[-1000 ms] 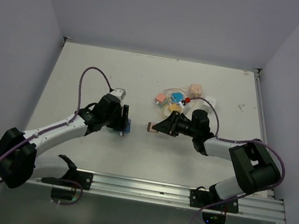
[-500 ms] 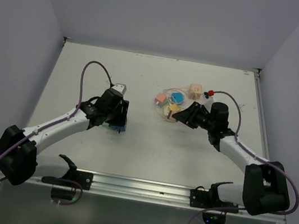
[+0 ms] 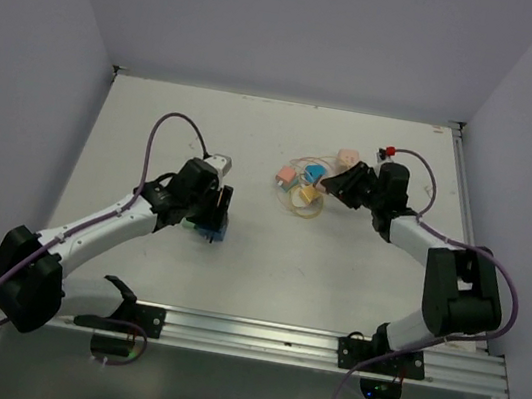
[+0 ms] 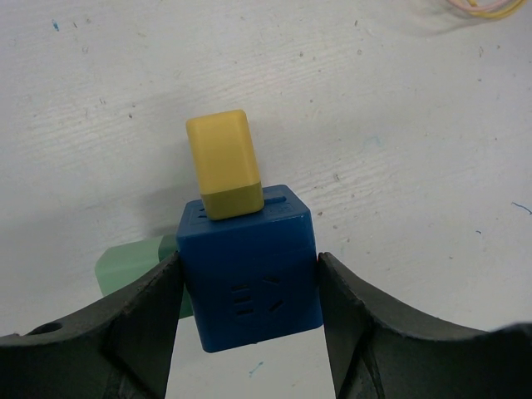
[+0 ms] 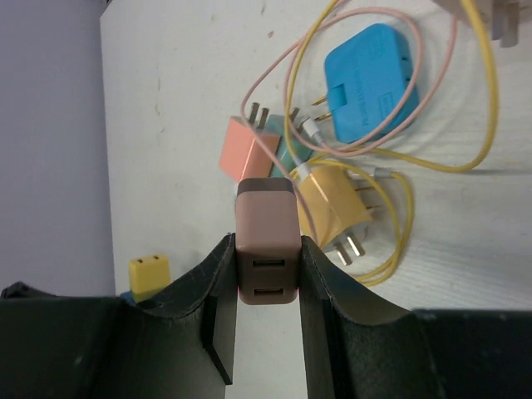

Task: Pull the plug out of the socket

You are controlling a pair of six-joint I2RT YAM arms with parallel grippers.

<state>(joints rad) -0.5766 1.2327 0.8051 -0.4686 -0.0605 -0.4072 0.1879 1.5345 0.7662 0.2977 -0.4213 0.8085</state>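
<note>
The left hand was clamped on the blue socket cube, which was held above the worktop. A yellow plug sat seated in the cube's face turned away from the hand. A green plug showed at the cube's left side, partly hidden by a finger. Well apart, the right hand pinched a dusty-pink plug out of any socket, over a loose tangle of cabled chargers: a blue charger, an orange charger and a yellow charger.
</note>
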